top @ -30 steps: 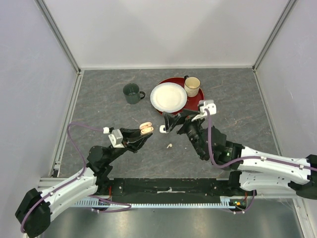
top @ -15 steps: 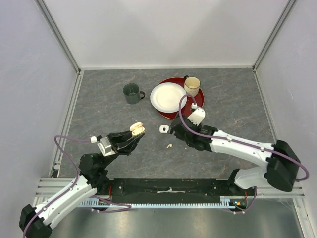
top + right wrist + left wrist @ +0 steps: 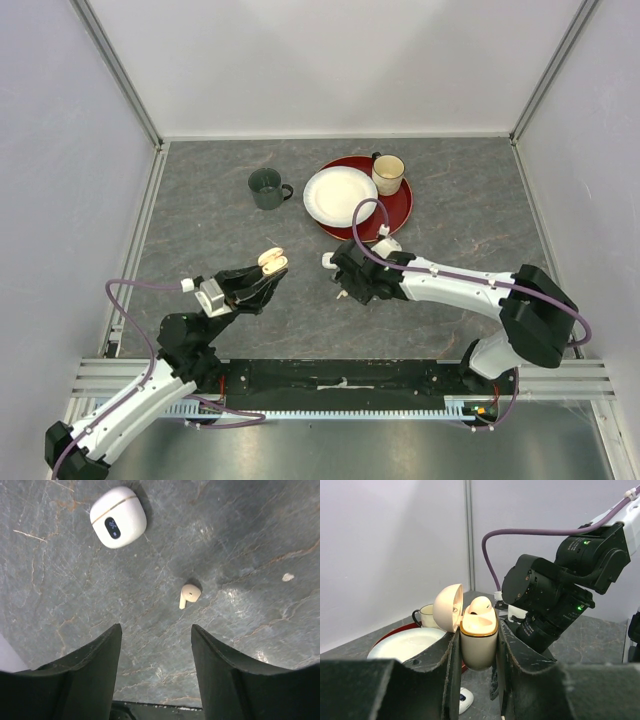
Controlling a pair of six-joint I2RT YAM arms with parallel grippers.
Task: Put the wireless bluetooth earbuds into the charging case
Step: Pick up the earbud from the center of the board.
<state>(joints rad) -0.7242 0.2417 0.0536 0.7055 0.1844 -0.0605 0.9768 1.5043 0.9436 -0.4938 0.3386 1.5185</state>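
Right now, clamps the peach charging case (image 3: 479,632) between the pads (image 3: 436,672) of the left tool (image 3: 477,655), held clear of the counter (image 3: 250,540) and roughly upright, domed lid (image 3: 448,607) swung back, one pale earbud (image 3: 480,605) poking up from the mouth. Cannot tell whether that bud sits fully home. Hangs the right tool (image 3: 156,630) low over the counter, jaws spread with nothing between them, just short of a loose peach earbud (image 3: 189,594) lying on its side. Leaves a shut white case (image 3: 118,516) with a small dark display farther off, near the same bud but apart from it.

Probably calls for a pinch on the loose bud next, and carries several risks. Could squirt the bud out sideways on closing: tiny, glossy, bulb-headed with a short stem, resting on a hard stone-look surface, offering little flat area to broad blunt pads. Could shove it along the counter on the way down, since sits slightly off the centre line of the gap. Might jar the seated bud or twist the case during the hand-over, with only a smooth, rounded, egg-like body to grip.

Shows satin plastic on the peach case with a gold-toned band round the mouth; grey, veined, faintly shiny counter; coarse, matt black pads with worn edges on both tools.
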